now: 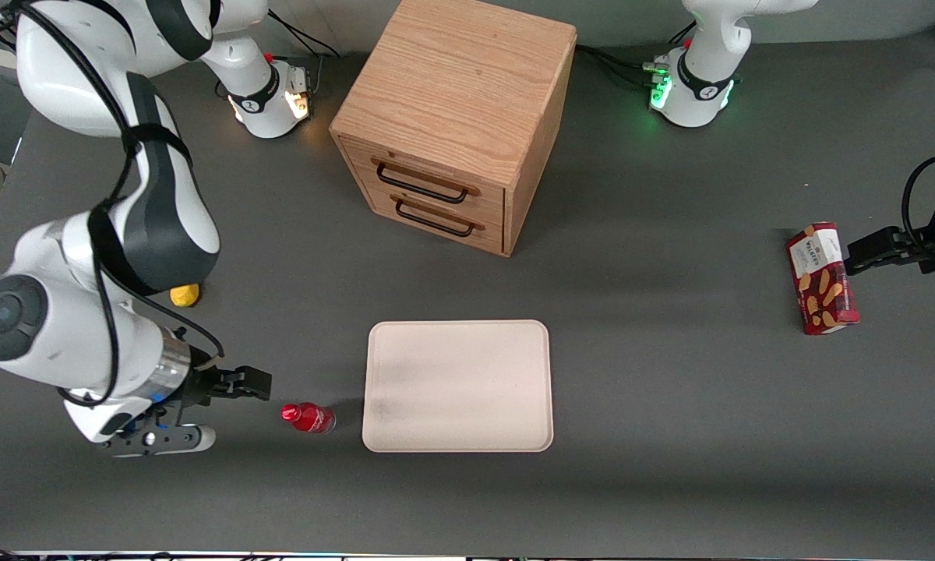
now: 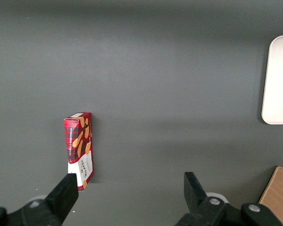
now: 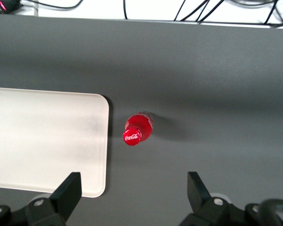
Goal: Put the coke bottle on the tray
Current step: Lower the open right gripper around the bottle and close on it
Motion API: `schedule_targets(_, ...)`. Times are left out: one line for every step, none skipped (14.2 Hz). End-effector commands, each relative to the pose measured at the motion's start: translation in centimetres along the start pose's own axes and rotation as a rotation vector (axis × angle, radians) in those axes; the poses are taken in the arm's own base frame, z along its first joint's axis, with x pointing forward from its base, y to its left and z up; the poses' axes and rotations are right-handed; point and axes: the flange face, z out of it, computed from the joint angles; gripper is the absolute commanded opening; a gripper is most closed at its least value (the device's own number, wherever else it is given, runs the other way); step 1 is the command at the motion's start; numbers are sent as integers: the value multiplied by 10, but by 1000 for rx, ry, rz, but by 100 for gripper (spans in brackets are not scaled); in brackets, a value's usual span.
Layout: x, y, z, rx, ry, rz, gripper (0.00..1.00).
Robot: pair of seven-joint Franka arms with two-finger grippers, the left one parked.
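Note:
The coke bottle (image 1: 308, 418), tiny with a red cap and red label, stands on the dark table close beside the tray's (image 1: 457, 386) short edge, at the corner nearer the front camera. In the right wrist view the coke bottle (image 3: 137, 129) shows its cap from above, just off the rim of the cream tray (image 3: 42, 136). My gripper (image 1: 238, 386) hovers open beside the bottle, toward the working arm's end of the table. Nothing sits between the two black fingers of the gripper (image 3: 132, 181), and the bottle lies ahead of them, untouched. The tray carries nothing.
A wooden two-drawer cabinet (image 1: 452, 117) stands farther from the front camera than the tray. A yellow lump (image 1: 185, 294) peeks out by the working arm. A red biscuit box (image 1: 822, 278) lies toward the parked arm's end.

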Motion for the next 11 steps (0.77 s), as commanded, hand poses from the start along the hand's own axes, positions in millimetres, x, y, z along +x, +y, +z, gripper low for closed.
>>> schedule_targets(7,-4,26,-33,-2,5,99)
schedule_targets(7,-5,35,-71,-6,-14,99)
schedule_targets(7,-9,49,-85,-22,-23,99)
schedule_targets(7,-12,54,-84,-19,-16,99)
schedule_targets(9,-13,62,-82,-11,-19,99)
schedule_targets(11,-13,71,-79,-10,-19,99)
schedule_targets(13,-14,77,-75,0,-19,99)
schedule_targets(14,-14,84,-73,3,-21,99)
schedule_targets(15,-15,89,-72,13,-24,99)
schedule_targets(17,-15,94,-67,31,-25,99)
schedule_targets(17,-17,99,-63,40,-27,99)
